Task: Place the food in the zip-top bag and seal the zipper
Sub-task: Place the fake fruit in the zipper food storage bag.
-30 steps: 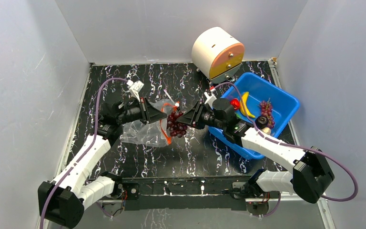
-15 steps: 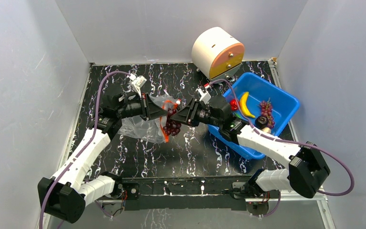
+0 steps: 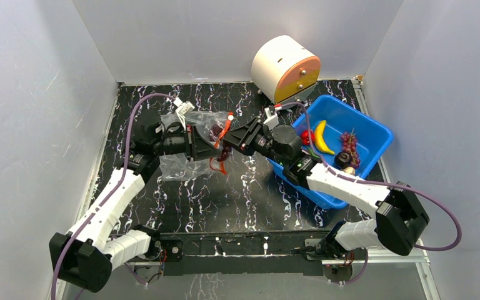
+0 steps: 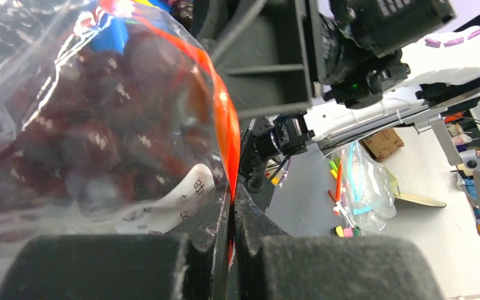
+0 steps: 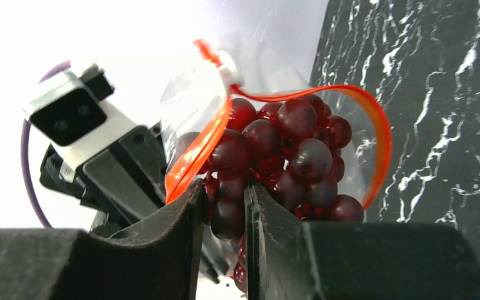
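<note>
Zip-top bag (image 3: 178, 165), lifted over the table's (image 3: 256, 187) middle: left gripper (image 4: 232, 206) pinched its open zipper (image 5: 375, 137); right gripper (image 5: 223, 206) pinched a grape bunch (image 5: 287, 150) at the mouth. Banana (image 3: 320, 136), red fruit (image 3: 308, 135), second bunch (image 3: 349, 140) lay in the blue bin (image 3: 375, 134); sealing pending

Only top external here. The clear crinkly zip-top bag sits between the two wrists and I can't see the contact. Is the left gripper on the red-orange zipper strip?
Observer: Yes. In the left wrist view the left gripper is shut, its jaws pinching the thin red-orange zipper strip at the edge of the clear crinkly plastic bag.
Operator: Right side holding anything?
Observer: In the right wrist view the right gripper is clamped on the dark purple-red grape bunch, gripping the grapes nearest the camera.
Operator: Bunch in the bag?
Observer: It's at least in the mouth. The right wrist view shows the strip looping open around the bunch, so the bag isn't sealed.
</note>
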Robot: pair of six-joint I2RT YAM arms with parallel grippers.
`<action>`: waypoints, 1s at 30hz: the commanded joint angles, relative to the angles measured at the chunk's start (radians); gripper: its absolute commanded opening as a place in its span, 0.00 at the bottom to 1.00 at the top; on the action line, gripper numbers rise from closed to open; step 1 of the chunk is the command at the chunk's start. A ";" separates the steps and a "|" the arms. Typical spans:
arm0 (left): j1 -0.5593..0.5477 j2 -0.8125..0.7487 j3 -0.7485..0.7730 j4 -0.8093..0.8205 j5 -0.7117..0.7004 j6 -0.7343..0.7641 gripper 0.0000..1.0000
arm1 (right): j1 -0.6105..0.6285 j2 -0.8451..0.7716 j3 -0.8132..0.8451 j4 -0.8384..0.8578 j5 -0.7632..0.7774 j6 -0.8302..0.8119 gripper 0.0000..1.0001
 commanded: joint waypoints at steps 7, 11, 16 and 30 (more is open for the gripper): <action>-0.005 0.025 0.112 -0.052 -0.033 0.044 0.00 | 0.057 0.068 -0.080 0.362 0.005 0.062 0.23; -0.006 -0.002 0.049 0.154 -0.002 -0.143 0.00 | 0.057 0.036 -0.159 0.477 0.098 0.118 0.21; -0.006 -0.019 -0.014 0.339 0.072 -0.300 0.00 | 0.056 -0.067 -0.179 0.431 0.259 0.089 0.24; -0.006 0.105 0.025 0.333 0.085 -0.238 0.00 | 0.063 -0.001 -0.262 0.578 0.111 0.177 0.26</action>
